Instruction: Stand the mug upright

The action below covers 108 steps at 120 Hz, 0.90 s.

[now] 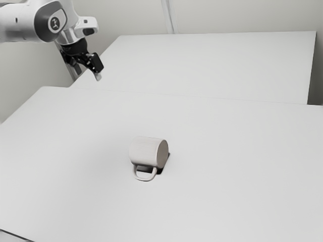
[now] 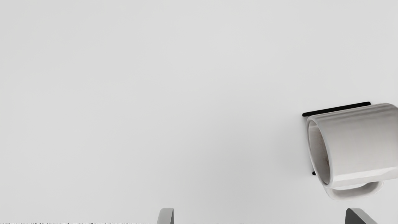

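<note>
My gripper (image 1: 98,76) hangs above the table's far-left part in the exterior view, well apart from the mug. A white mug (image 1: 145,152) lies on its side near the middle of the table, its handle toward the exterior view's bottom edge. In the wrist view the mug (image 2: 362,143) shows its open mouth, the handle on one side, beyond one of the fingertips. The fingers of my gripper (image 2: 259,216) stand wide apart with nothing between them.
Under the mug is a thin black flat item (image 2: 337,109), partly hidden by it. The white table (image 1: 227,176) extends around it, and a second white surface (image 1: 217,63) adjoins at the back. Pale walls stand behind.
</note>
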Each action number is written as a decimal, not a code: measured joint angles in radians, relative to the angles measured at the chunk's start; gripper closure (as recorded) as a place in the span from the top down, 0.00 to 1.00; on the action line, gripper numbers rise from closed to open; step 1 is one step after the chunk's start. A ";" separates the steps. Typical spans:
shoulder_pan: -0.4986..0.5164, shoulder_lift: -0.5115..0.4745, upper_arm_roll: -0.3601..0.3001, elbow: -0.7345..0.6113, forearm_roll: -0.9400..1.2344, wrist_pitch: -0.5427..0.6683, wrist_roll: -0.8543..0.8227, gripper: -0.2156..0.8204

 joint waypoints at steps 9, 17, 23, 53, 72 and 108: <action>-0.006 0.001 0.002 -0.010 -0.001 -0.009 0.005 0.79; -0.004 0.012 0.003 -0.031 -0.012 0.000 0.009 0.79; 0.008 0.037 0.004 -0.060 -0.057 0.014 0.013 0.79; 0.119 0.096 0.006 -0.190 -0.297 0.091 0.039 0.79; 0.118 0.136 0.028 -0.282 -0.493 0.146 0.085 0.79; 0.135 0.159 0.035 -0.428 -0.805 0.216 0.246 0.79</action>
